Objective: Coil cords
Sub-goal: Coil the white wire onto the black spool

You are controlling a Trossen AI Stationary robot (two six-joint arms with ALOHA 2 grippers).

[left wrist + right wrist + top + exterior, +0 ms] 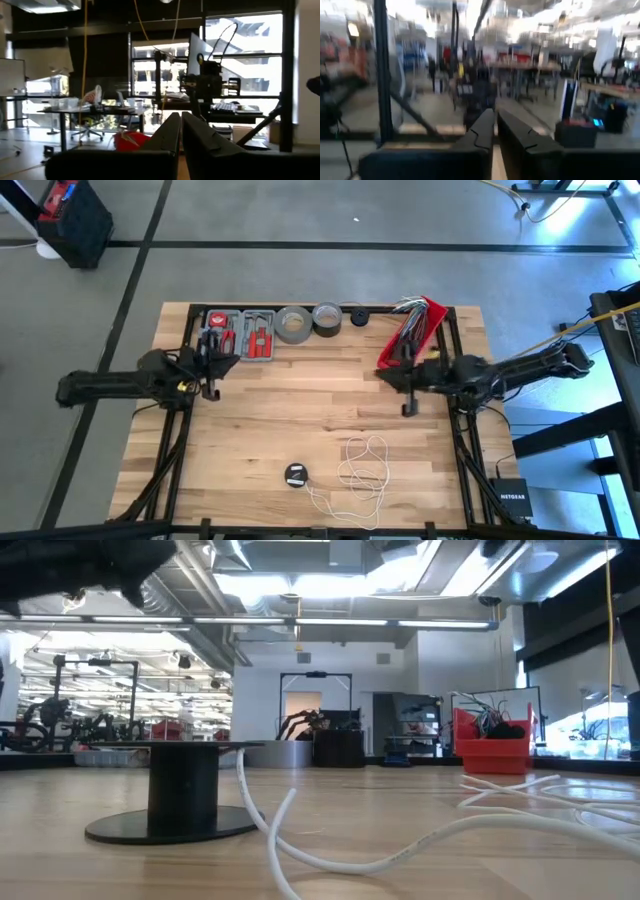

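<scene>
1. White cord [360, 470] lies in loose, uncoiled loops on the wooden table [260, 420], near its front edge. One end runs to a small round black puck [296, 475] lying flat just beside the loops, on the left-arm side.
2. Low view: the puck [182, 790] shows as a short black spool on a flat disc; the white cord [400, 845] trails from it across the table toward the camera, with more strands lying off to the side.
3. No dark thin cord can be made out on the table.
4. Right end effector [408, 406] hangs well behind the cord, toward the back of the table, just in front of a red bin [412, 332]. Right wrist view: fingers [482, 131] stand close together with a narrow slit between them, nothing held.
5. Left end effector [211, 391] is well away from the cord, at the far left of the table, just in front of a grey-and-red tool tray [240, 335]. Left wrist view: fingers [167, 134] pressed nearly together, empty.
6. Along the back edge, beyond the cord: a grey tape roll [293, 323], a second roll [327, 316] and a small black roll [359, 317], lined up between the tool tray and the red bin.
7. The red bin holds a bundle of wires; low view shows it [491, 748] at the far edge of the table.
</scene>
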